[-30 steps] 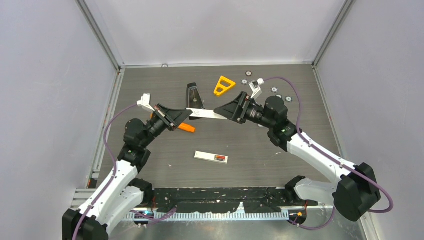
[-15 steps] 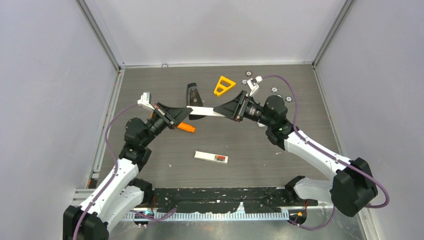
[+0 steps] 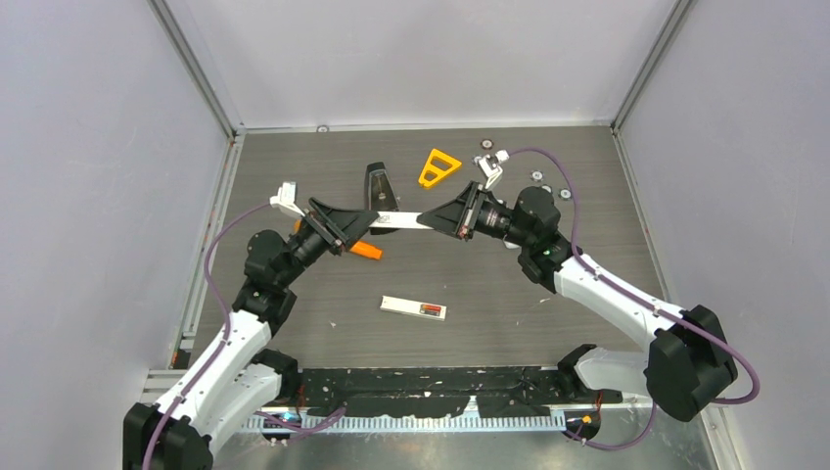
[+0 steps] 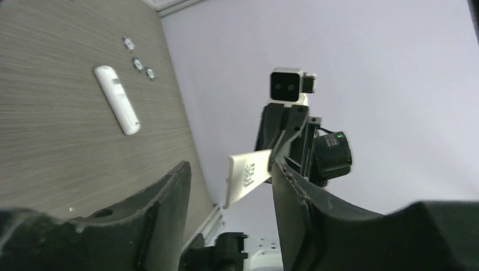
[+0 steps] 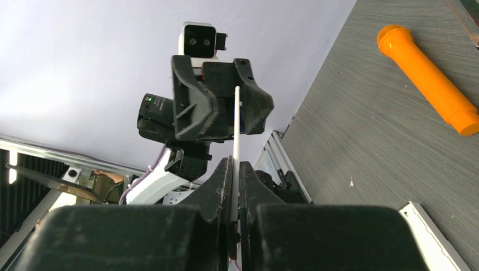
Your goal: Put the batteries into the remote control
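Top external: held white remote part (image 3: 396, 221), long axis left-right.

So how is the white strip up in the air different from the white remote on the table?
The white strip is up off the table, and the right gripper pinches it in its fingers; the white remote lies flat there, untouched. The remote shows a dark-and-red bit near one end; the strip shows none from above. Both are white, long and slim.

Left arm (image 3: 230, 343) and right arm (image 3: 612, 299): white shells, black joints, a purple cable (image 3: 207, 269) looping along each. Left hand (image 3: 367, 224) and right hand (image 3: 425, 217) are black wedges, each topped by a white camera (image 4: 287, 86).
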### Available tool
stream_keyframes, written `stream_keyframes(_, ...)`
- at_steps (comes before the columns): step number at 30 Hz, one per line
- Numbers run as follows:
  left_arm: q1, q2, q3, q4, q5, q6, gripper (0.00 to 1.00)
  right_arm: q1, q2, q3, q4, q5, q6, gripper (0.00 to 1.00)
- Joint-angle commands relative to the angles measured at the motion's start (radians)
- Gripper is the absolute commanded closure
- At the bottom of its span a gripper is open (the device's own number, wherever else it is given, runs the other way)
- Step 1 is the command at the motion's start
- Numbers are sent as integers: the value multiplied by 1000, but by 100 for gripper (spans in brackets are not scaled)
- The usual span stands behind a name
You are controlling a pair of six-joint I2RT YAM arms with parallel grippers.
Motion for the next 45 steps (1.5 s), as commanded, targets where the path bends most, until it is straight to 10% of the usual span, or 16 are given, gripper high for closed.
stream_keyframes(1,7,-29,47,-123,11,140,35,3,-26,5,-30,11,-53,94)
stream_keyframes(12,8,-89,83,-666,-57,561,23,7,-78,-105,-257,101,-143,95)
stream_keyframes(28,14,-14,-167,-608,48,559,26,418,2,-353,-71,724,75,95)
stream_keyframes(45,15,87,-252,-364,96,489,29,438,84,-460,113,774,170,95)
